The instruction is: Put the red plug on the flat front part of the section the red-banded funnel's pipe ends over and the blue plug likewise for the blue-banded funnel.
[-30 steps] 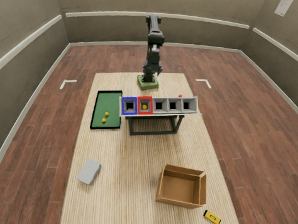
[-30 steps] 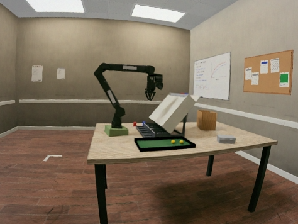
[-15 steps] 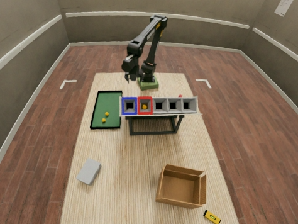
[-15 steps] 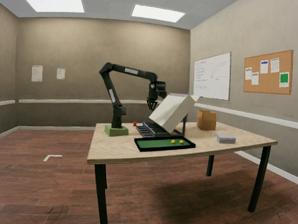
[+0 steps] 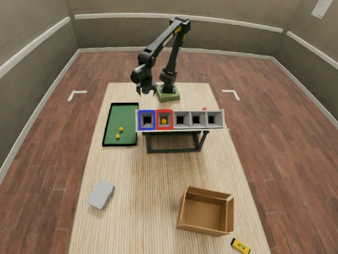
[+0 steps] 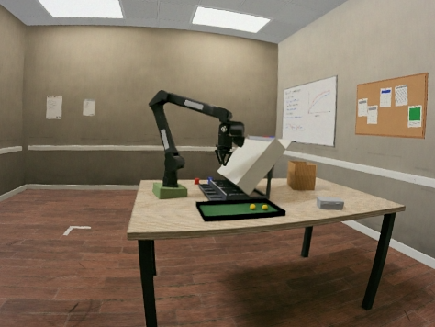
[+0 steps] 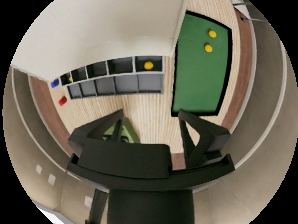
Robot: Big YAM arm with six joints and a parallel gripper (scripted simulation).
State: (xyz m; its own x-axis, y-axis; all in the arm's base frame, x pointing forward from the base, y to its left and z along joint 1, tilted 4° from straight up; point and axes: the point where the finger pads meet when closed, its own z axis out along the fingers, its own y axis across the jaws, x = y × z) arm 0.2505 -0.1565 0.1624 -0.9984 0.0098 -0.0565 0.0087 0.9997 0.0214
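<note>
My gripper [image 5: 144, 91] [image 6: 224, 159] [image 7: 151, 112] is open and empty, hanging above the table behind the blue-banded funnel [image 5: 146, 120]. The red-banded funnel [image 5: 164, 119] beside it holds a yellow marble [image 5: 163, 121]. The white cover [image 6: 251, 163] hides the pipes. In the wrist view the row of sections [image 7: 109, 76] lies below me; a marble [image 7: 148, 66] sits in the end section nearest the tray, and a small yellow spot [image 7: 71, 78] shows at the other end. The blue plug [image 7: 55, 84] [image 6: 209, 179] and red plug [image 7: 63, 100] [image 6: 196, 181] [image 5: 204, 108] stand on the table past that end.
The green marble tray [image 5: 123, 114] [image 6: 225, 211] [image 7: 196, 79] holds two marbles [image 5: 121, 128] [image 5: 117, 136] left of the funnels. A cardboard box [image 5: 207, 210] [image 6: 301, 174], a grey block [image 5: 100, 194] [image 6: 329, 202] and a yellow level [image 5: 240, 246] lie at the table's near end. The arm's green base [image 5: 167, 94] stands behind the stand.
</note>
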